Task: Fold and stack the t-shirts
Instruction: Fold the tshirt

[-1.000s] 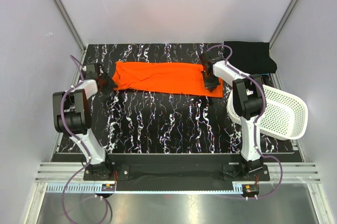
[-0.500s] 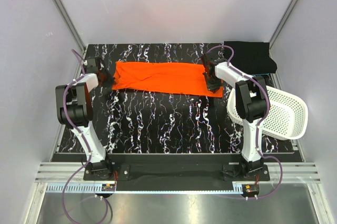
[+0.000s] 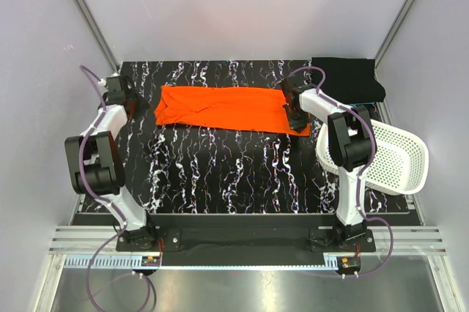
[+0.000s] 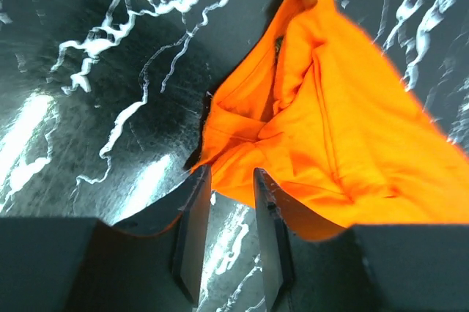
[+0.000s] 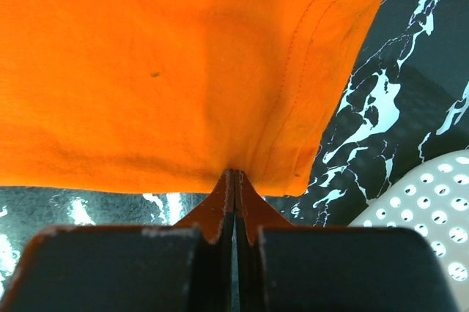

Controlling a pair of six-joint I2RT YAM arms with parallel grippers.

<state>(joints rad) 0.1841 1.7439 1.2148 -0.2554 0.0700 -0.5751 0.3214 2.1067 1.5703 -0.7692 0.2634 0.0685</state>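
Orange fabric stretches across the far half of the table: the orange t-shirt [image 3: 227, 109] lies flat as a long, narrow band running left to right on the black, white-veined table [image 3: 220, 169]. Its left end is bunched into a few soft folds with a seam showing, while its right end lies smoother. At the near right corner of that band the right gripper [image 3: 295, 116] is down on the cloth. In the right wrist view its fingers [image 5: 218, 213] are pressed tight together with no gap, and the shirt's hem runs straight past the tips, which rest on the cloth near its edge. The left gripper [image 3: 119, 93] stands off the shirt, out past its left end near the table's far left corner. In the left wrist view its two fingers [image 4: 192, 235] are spread apart, bare tabletop and the edge of the orange cloth show between them, and the crumpled orange end lies just ahead of the tips without being gripped. Beyond the orange shirt's right end, at the far right corner, the black t-shirt [image 3: 350, 79] sits as a compact folded block, apart from the orange one. A white perforated basket [image 3: 399, 158] lies tilted at the table's right edge, just beside the right arm.
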